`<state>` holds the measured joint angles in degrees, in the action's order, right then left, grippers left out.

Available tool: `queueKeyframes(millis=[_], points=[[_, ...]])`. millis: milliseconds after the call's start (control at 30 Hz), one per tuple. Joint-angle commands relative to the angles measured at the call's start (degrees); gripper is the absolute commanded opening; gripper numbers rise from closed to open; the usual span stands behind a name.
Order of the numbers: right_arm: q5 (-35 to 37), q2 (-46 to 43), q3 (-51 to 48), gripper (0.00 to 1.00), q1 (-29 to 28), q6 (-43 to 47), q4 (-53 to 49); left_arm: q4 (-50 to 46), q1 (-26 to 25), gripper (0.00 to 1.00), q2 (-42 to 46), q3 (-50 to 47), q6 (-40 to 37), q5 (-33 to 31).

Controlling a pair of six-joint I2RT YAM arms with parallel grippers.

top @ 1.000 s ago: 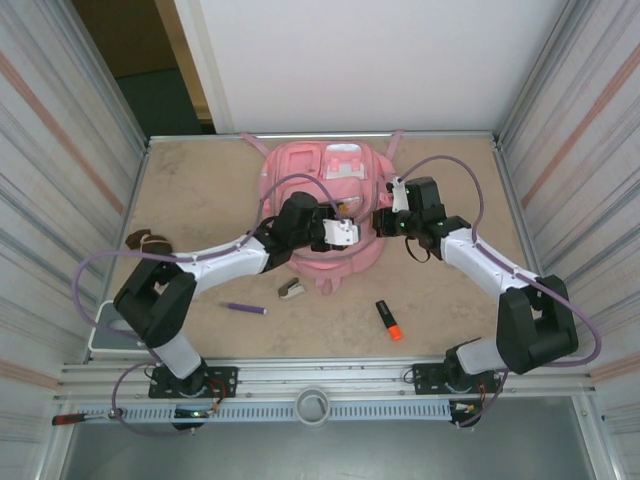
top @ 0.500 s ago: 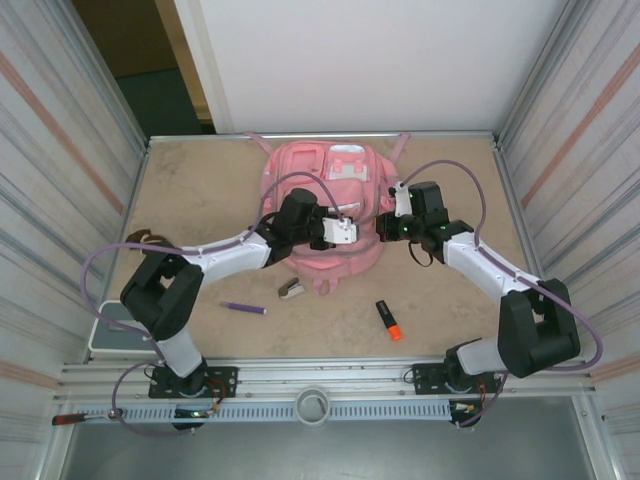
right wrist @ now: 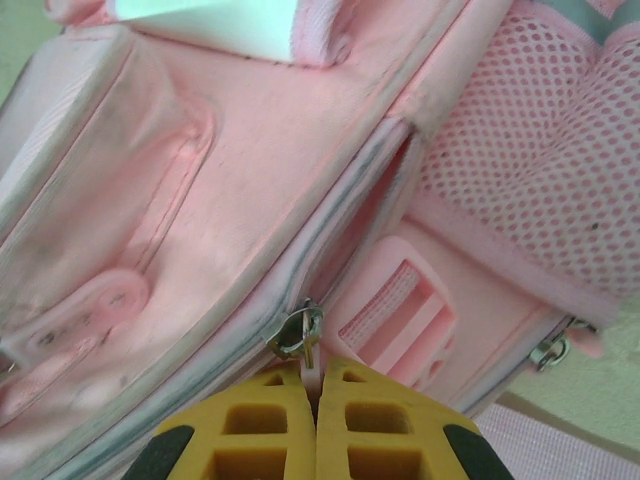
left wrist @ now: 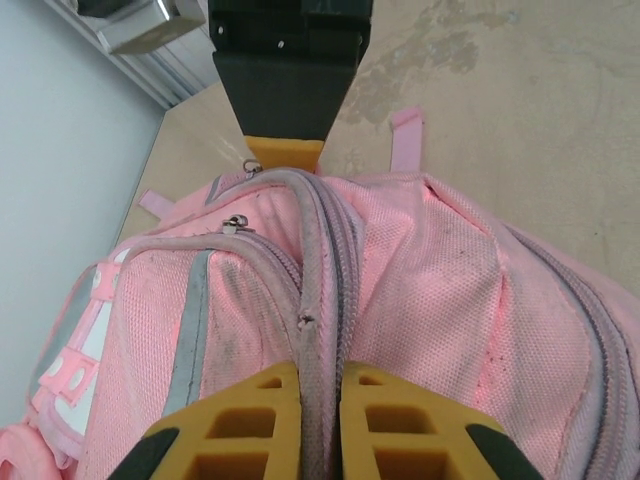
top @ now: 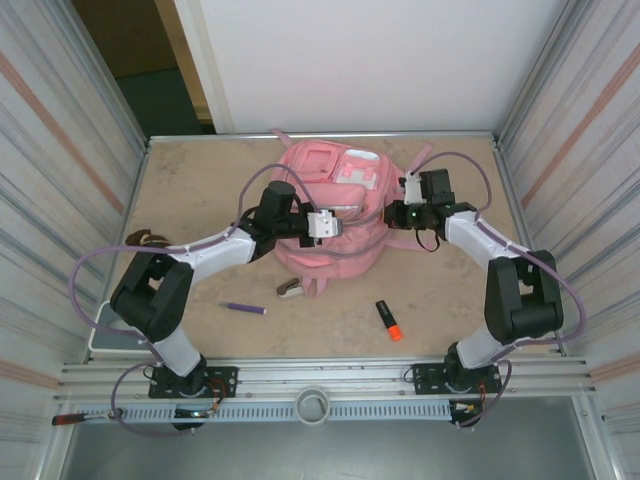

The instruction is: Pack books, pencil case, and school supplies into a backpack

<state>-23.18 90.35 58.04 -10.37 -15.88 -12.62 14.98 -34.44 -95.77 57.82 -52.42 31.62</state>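
Note:
The pink backpack (top: 335, 200) lies at the back middle of the table, bunched up between both arms. My left gripper (top: 330, 223) is shut on a zip seam (left wrist: 322, 300) of the backpack (left wrist: 450, 300), pinching the pink edge between its yellow fingertips (left wrist: 250, 420). My right gripper (top: 393, 215) is shut on the pink tab of a metal zip pull (right wrist: 298, 332) on the backpack (right wrist: 180, 180), beside a partly opened zip. School supplies lie on the table in front: a purple pen (top: 243, 308), an orange-and-black highlighter (top: 388, 319) and a small stapler-like piece (top: 291, 289). The books and pencil case are out of view.
A brown-and-white lump with a cord (top: 147, 239) lies at the left edge of the table. Ribbed metal walls close in both sides, and a white wall stands at the back. Purple cables loop from both arms above the table.
My left gripper has closed on the backpack's zip seam. The backpack has turned a little and bunched up higher. My right gripper has moved to the right, still shut.

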Motion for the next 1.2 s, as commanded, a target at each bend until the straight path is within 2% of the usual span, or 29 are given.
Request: queueKeyframes(millis=[0, 300, 533, 667, 967, 1167], points=[[9.93, 3.11, 3.0, 0.0, 5.78, -1.96, -3.98, 2.42, 2.09, 0.02, 4.81, -0.58, 2.11, 5.23], [9.29, 11.07, 11.06, 0.0, 8.83, 0.14, -9.01, 2.95, 2.18, 0.02, 4.0, -0.53, 2.95, 7.45], [4.65, 7.54, 9.71, 0.02, 8.85, 1.42, -8.11, 2.5, 2.1, 0.02, 2.01, 0.62, 3.63, 6.53], [8.58, 6.58, 10.25, 0.02, 8.88, 1.62, -9.65, 3.01, 2.11, 0.02, 2.01, 0.21, 3.78, 6.53], [19.25, 10.96, 17.32, 0.06, 9.05, 4.43, -17.22, 3.45, 3.29, 0.02, 4.04, -1.61, 3.44, 7.04], [18.02, 13.42, 19.44, 0.08, 9.01, 4.98, -18.11, 4.02, 3.45, 0.02, 3.54, -1.53, 4.49, 7.57]])
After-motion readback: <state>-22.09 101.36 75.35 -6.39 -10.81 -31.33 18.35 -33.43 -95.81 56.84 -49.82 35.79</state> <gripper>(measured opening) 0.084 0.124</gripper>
